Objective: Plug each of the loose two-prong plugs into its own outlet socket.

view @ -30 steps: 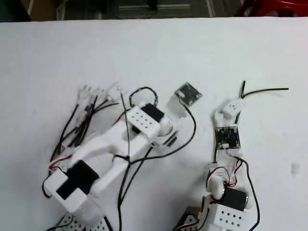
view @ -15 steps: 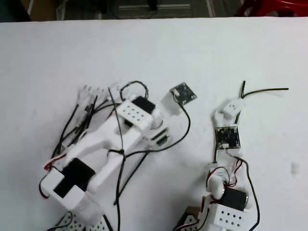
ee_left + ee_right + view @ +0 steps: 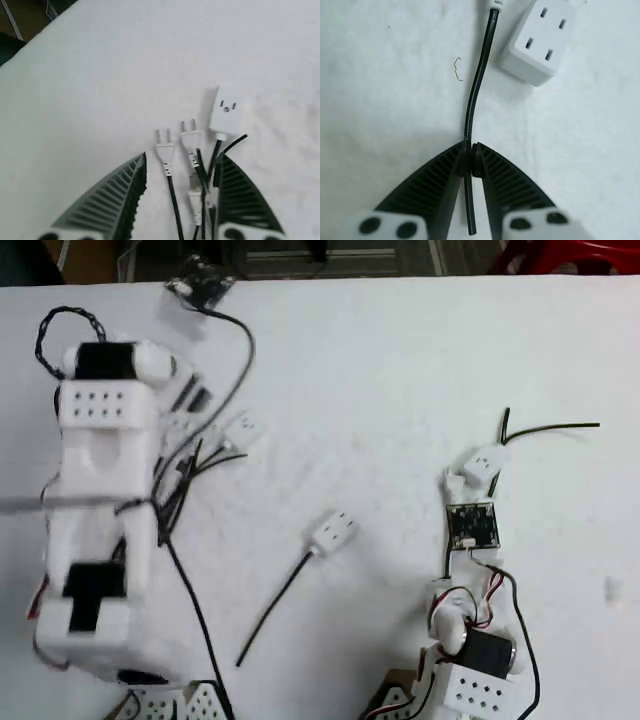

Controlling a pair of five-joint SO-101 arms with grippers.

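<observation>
The left claw (image 3: 182,157) hangs open over the table (image 3: 400,360) at about ten o'clock in the high view; between its ribbed fingers (image 3: 120,195) lie two white plugs (image 3: 164,147), prongs pointing away from the claw, with a small white socket (image 3: 227,112) just beyond them and tangled cords (image 3: 200,170) against one finger; the right claw (image 3: 470,146), at about three o'clock, is pinched shut on a black cord (image 3: 477,75) just beside a four-slot socket block (image 3: 540,42); a third socket block (image 3: 335,530) lies loose near the middle.

The risks, as I judge them: closing here could catch both plugs or a stray cord at once, since they lie close side by side; the small socket is unheld and would likely skid when a plug is pushed at it; the right claw grips only cord, so the block beside it is not steadied.
</observation>
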